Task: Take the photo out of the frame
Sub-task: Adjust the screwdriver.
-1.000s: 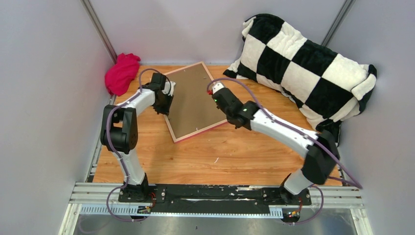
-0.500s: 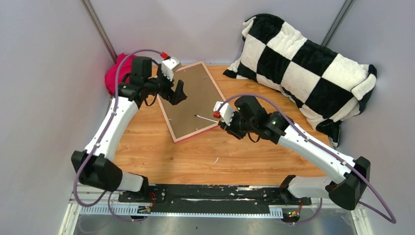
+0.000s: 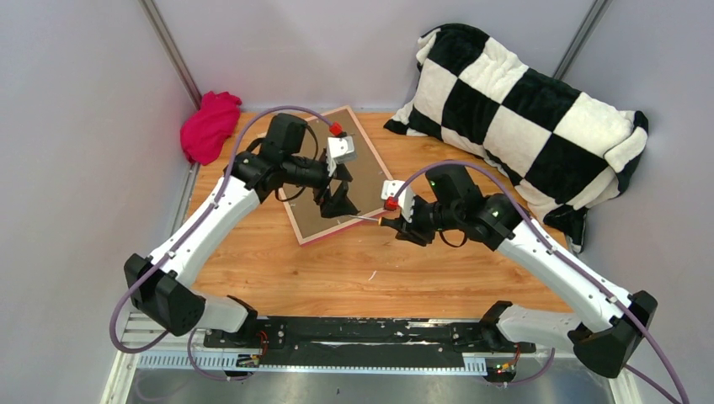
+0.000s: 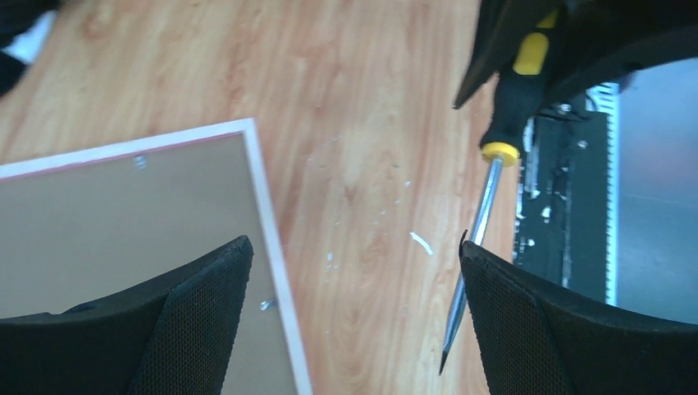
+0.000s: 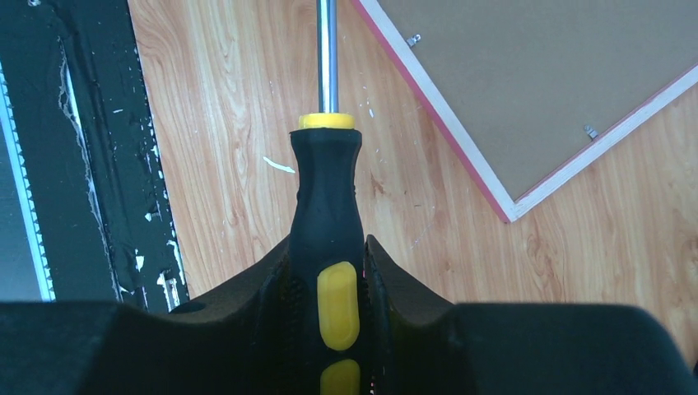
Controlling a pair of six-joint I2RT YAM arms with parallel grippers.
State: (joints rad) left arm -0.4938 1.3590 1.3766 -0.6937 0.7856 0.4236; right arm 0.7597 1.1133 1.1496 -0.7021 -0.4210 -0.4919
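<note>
The frame (image 3: 367, 166) lies face down on the wooden table, its brown back up inside a thin pink border. The photo is hidden. My left gripper (image 3: 339, 202) hovers over the frame's near right part, open and holding nothing. In the left wrist view, the left gripper (image 4: 354, 245) spans the frame's edge (image 4: 123, 214) and the bare table. My right gripper (image 3: 396, 220) is shut on the black and yellow handle of a screwdriver (image 5: 325, 206). Its steel shaft (image 4: 477, 247) points toward the frame's near edge (image 5: 527, 90), just beside my left gripper's right finger.
A black-and-white checkered pillow (image 3: 522, 109) fills the back right corner. A magenta cloth (image 3: 209, 126) lies at the back left against the wall. Small metal tabs (image 5: 589, 132) sit along the frame's back. White flecks (image 3: 371, 275) dot the table ahead of the black base rail (image 3: 362, 332).
My left gripper opened and swung from the frame's left edge to above its near right part. My right gripper drew back off the frame toward the near side, still holding the screwdriver.
</note>
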